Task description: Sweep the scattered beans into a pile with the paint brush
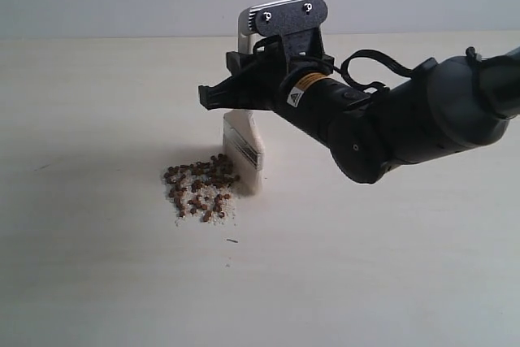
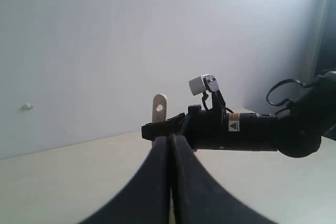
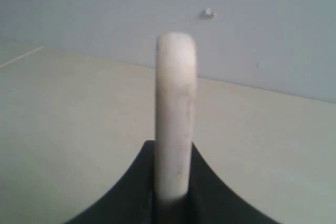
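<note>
Your right hand [image 1: 234, 91] is clamped on the paint brush [image 1: 244, 145], jaws pinching the flat wooden handle between the ferrule and the holed end. The right wrist view shows the handle standing straight up out of the jaws. Your left hand [image 2: 170, 182] is closed on nothing, parked off to the side and looking across at the right arm.

The brush hangs about upright with its bristles down. The tips look to be on the tabletop [image 1: 390, 274], just beside the right edge of the beans [image 1: 201, 184]. The beans sit mostly bunched in one loose patch, mixed with white grains [image 1: 221, 210]. A small dark speck lies apart, nearer the camera; too small to call it a bean.

Handling, as a judgement: the brush is light and its handle stiff and smooth, so it can twist in the jaws if you push sideways hard. That grip on the handle is the right place, not the bristles. The bristles are soft and will splay, so press lightly. The beans are tiny, round and light, and they roll and scatter easily, so use short, slow strokes inward from the patch's edges.
</note>
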You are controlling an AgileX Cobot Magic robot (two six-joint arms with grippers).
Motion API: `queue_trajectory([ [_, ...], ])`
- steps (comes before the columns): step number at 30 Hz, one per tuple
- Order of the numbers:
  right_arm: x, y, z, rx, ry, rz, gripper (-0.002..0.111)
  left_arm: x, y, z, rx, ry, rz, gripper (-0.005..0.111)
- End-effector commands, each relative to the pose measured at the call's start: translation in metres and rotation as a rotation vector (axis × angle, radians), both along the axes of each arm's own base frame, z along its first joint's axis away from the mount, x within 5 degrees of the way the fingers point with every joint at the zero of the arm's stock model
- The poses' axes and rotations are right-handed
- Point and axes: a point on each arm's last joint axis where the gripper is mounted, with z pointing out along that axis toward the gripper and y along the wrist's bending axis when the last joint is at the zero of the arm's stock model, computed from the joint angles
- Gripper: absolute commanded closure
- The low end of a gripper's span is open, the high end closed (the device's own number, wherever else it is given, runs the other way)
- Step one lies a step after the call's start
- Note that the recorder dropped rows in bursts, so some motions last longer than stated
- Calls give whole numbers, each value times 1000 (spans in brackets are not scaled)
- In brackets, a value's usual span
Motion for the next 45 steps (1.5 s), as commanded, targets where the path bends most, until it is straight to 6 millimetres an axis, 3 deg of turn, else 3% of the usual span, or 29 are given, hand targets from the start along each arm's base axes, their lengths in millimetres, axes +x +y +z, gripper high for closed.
queue_trajectory([
  [1, -1, -3, 18, 2, -54, -27, 108, 0, 0, -1, -8, 3, -2, 107],
  [9, -5, -7, 42, 15, -98, -24, 108, 0, 0, -1, -8, 3, -2, 107],
  [15, -12, -15, 48, -29, -88, -14, 108, 0, 0, -1, -8, 3, -2, 107],
  [19, -15, -44, 49, -53, -49, -67, 108, 0, 0, -1, -8, 3, -2, 107],
  [22, -14, -75, 51, -149, 82, -86, 108, 0, 0, -1, -8, 3, -2, 107],
  [26, -16, -101, 79, -187, 145, -98, 108, 0, 0, -1, -8, 3, -2, 107],
  [29, -14, -113, 89, -212, 207, -131, 108, 0, 0, -1, -8, 3, -2, 107],
  [36, -9, -138, 105, -487, 461, -54, 108, 0, 0, -1, -6, 2, -1, 107],
  [39, -11, -132, 112, -421, 490, 80, 108, 0, 0, -1, -6, 2, -1, 107],
  [41, -6, -129, 109, -270, 475, 121, 108, 0, 0, -1, -9, 4, -2, 107],
  [45, 12, -124, 83, -88, 518, 209, 108, 0, 0, -1, -9, 4, -2, 107],
])
